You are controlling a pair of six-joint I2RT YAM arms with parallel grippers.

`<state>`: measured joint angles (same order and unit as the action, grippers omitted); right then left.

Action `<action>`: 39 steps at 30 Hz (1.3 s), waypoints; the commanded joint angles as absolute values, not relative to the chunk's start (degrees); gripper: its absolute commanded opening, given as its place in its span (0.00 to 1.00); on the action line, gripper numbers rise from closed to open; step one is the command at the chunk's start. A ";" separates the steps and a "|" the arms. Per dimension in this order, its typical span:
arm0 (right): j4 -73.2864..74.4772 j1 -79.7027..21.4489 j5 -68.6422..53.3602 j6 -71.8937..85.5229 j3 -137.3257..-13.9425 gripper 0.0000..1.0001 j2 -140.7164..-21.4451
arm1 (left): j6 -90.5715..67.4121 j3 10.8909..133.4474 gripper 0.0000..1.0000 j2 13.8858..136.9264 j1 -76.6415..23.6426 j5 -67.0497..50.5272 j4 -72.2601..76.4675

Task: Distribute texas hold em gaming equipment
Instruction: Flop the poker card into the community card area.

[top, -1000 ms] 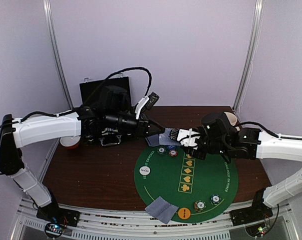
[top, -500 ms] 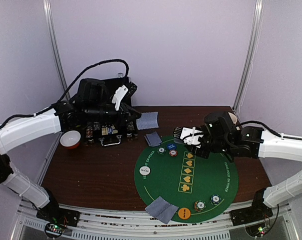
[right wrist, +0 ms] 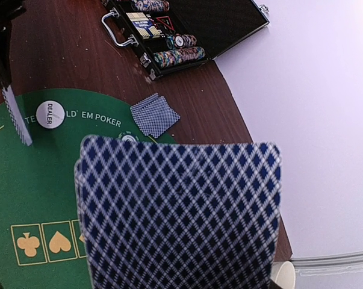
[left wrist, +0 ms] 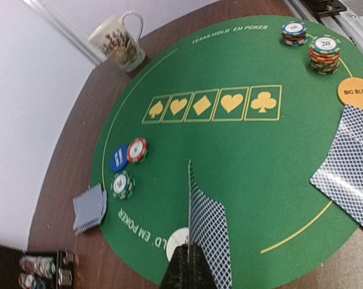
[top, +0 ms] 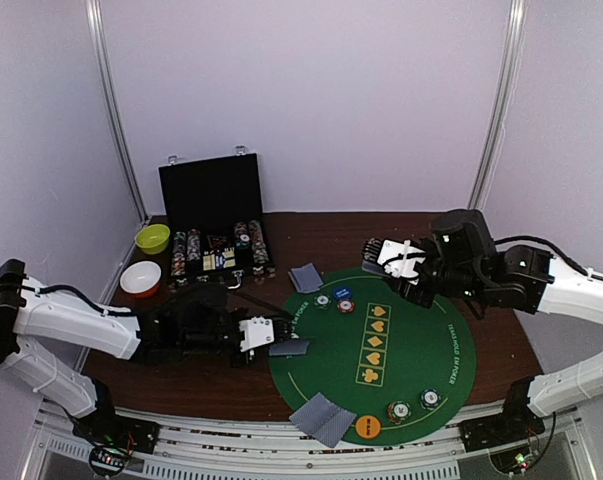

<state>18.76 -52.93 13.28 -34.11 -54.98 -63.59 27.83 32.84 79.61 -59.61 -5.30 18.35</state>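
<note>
My left gripper (top: 273, 338) hangs low at the left rim of the green mat (top: 421, 345), shut on one blue-backed playing card (left wrist: 209, 232) that stands on edge. The white dealer disc (left wrist: 176, 244) lies just under that card. My right gripper (top: 392, 259) hovers above the mat's far edge, shut on the deck of cards (right wrist: 178, 211), whose backs hide its fingers. Dealt cards lie at the far left (top: 305, 278) and at the front (top: 321, 418). Chips (top: 342, 301) sit by the far cards. Two chip stacks (top: 413, 405) and the orange disc (top: 368, 427) lie near the front.
The open black chip case (top: 213, 215) stands at the back left, with a green bowl (top: 153, 238) and a white and red bowl (top: 141, 277) beside it. A printed mug (left wrist: 118, 42) sits off the mat's far right rim.
My left gripper took a card from the deck, swung back past the case, then came down to the mat's left rim. My right gripper drew back to the right with the deck.
</note>
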 commanded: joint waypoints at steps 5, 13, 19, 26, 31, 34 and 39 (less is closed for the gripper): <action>19.41 -52.24 14.48 -32.49 -55.29 0.44 -62.23 | 46.74 37.72 0.00 95.79 -64.86 -11.91 50.60; 19.44 -52.06 13.91 -32.45 -55.07 0.44 -62.33 | 55.10 43.81 0.00 108.25 -67.67 -12.35 57.02; 19.16 -51.99 13.63 -32.27 -54.99 0.44 -62.56 | 58.52 46.15 0.00 112.70 -70.09 -12.92 54.32; 19.18 -51.94 13.35 -32.27 -54.93 0.44 -62.66 | 56.13 46.05 0.00 113.19 -71.59 -14.51 48.78; 19.16 -51.95 13.10 -32.26 -55.08 0.44 -62.47 | 55.86 46.04 0.01 113.64 -73.08 -13.35 44.07; 19.16 -51.97 12.96 -32.22 -55.11 0.43 -62.49 | 55.99 45.77 0.04 113.91 -73.56 -12.17 42.82; 19.40 -51.95 12.94 -32.00 -55.36 0.44 -62.19 | 55.27 45.97 0.10 113.05 -73.99 -12.56 39.53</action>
<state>19.42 -52.25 13.10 -32.84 -54.98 -63.09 56.07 45.19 112.86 -73.63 -12.67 41.78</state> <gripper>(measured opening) 0.440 0.094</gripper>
